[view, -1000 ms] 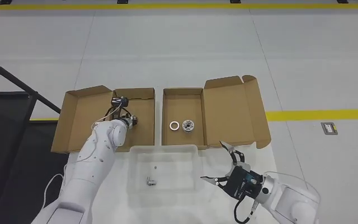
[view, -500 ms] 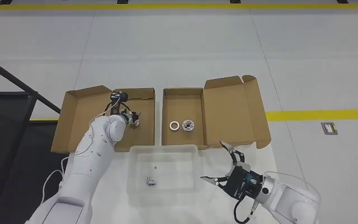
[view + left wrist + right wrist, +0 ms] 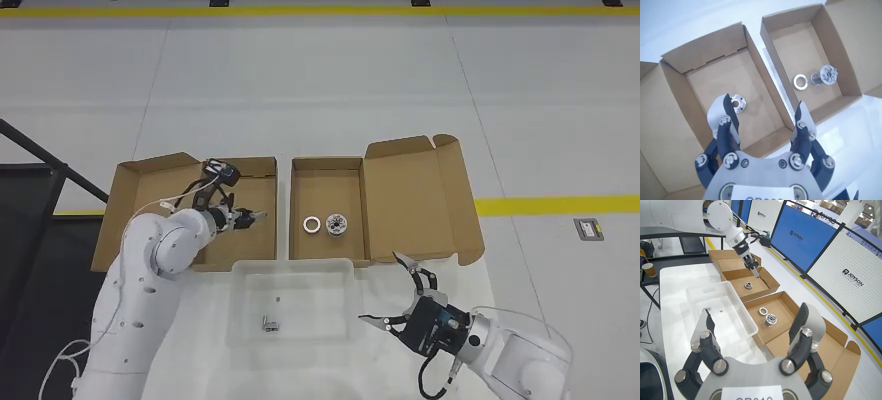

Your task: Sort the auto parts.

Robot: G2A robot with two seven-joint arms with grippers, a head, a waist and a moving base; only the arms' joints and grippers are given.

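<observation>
Nearest to me, my right fingers [image 3: 798, 321] are spread wide and hold nothing. They hang over the desk [image 3: 672, 291] just beside the far right corner of the clear tray [image 3: 290, 266], close to the open flap of the right box [image 3: 327, 172].

The tray sits in the middle of the desk, in front of both cardboard boxes. A small metal part [image 3: 269, 323] lies on its floor towards the near left, with a tiny dark speck [image 3: 278, 298] a little beyond it.

Past the tray, the two boxes stand side by side with a narrow gap between them and their lids folded outward. In the right box, a flat ring [image 3: 800, 81] and a flanged hub [image 3: 824, 75] lie just beside each other near the tray-side wall. The ring is on the side towards the left box [image 3: 702, 75].

My left fingers [image 3: 730, 111] are also spread apart and empty. They are poised above the left box, pointing mostly sideways. A flanged disc [image 3: 738, 103] with a centre hole lies flat on that box's floor, and in my left wrist view it shows just past one fingertip. The fingers are well above it.
</observation>
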